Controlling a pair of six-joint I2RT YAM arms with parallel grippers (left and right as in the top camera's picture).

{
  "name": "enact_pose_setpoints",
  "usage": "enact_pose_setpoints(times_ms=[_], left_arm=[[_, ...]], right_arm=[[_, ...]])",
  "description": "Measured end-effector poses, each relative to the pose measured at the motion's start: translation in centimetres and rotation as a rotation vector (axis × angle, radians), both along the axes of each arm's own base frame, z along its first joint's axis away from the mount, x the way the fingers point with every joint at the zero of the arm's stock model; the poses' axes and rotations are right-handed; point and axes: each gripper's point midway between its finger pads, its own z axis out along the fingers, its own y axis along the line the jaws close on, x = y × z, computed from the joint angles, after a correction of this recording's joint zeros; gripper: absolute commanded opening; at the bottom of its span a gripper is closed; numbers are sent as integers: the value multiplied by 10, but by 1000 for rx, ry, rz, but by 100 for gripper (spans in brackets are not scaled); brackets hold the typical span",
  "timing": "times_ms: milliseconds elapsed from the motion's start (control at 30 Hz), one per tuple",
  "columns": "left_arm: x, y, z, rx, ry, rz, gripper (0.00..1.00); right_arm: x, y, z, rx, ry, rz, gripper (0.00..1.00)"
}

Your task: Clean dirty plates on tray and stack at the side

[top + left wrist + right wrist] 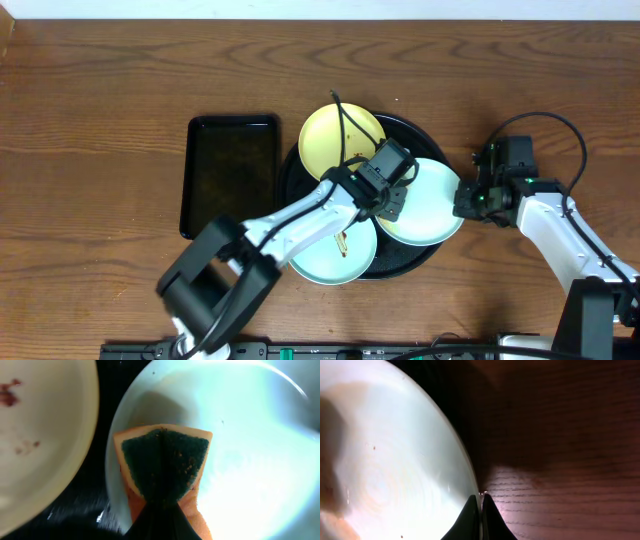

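Left fingers (393,204) are being held over the right-hand mint plate (435,210) on the round black tray (425,135), right fingers (464,200) at its rim. From the left wrist, an orange-green sponge (162,465) is being pinched and pressed onto that plate. From the right wrist, the rim is being clamped between narrowly set fingers, beside the wooden surface (570,460).

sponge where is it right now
Left wrist view: the sponge is clamped in the left gripper, on the mint-blue plate at the right side of the tray, next to the yellow plate.
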Motion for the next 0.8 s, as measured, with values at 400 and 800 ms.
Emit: enact_pose_setpoints(times_ms=[400,800], left_arm=[[4,50,66,6,-48,93,8],[59,175,108,10,-103,406,8]], right_arm=[[11,0,3,7,-41,-31,17],[6,3,2,27,-20,-29,1]])
